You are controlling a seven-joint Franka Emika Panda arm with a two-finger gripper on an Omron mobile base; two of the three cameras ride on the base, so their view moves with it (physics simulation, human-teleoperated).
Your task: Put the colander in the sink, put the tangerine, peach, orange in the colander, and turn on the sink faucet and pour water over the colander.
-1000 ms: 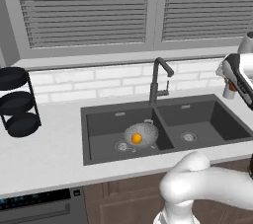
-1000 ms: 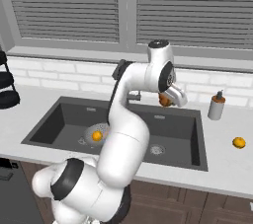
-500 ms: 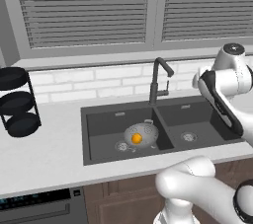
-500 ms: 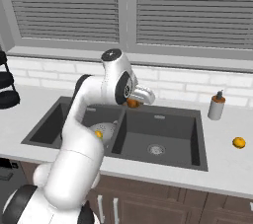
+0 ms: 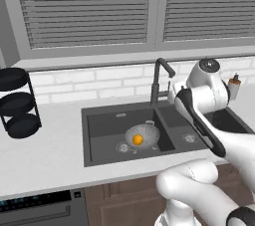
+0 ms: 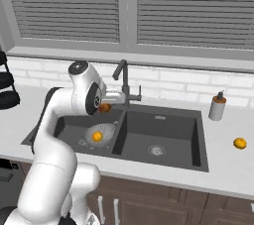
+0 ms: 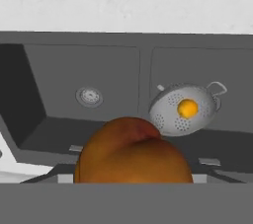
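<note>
Peach is gripped between the jaws of the gripper, farther back than the colander, which leans in the sink's left basin with a citrus fruit inside. Letting go too far back could miss the tilted bowl. Since the earlier frame, arm and peach have swung left.

Tall faucet rises close beside the loaded hand at the double sink.
Open air lies over the basin right of the divider; across it, the tilted colander, fruit inside, obstructs the basin floor.
</note>
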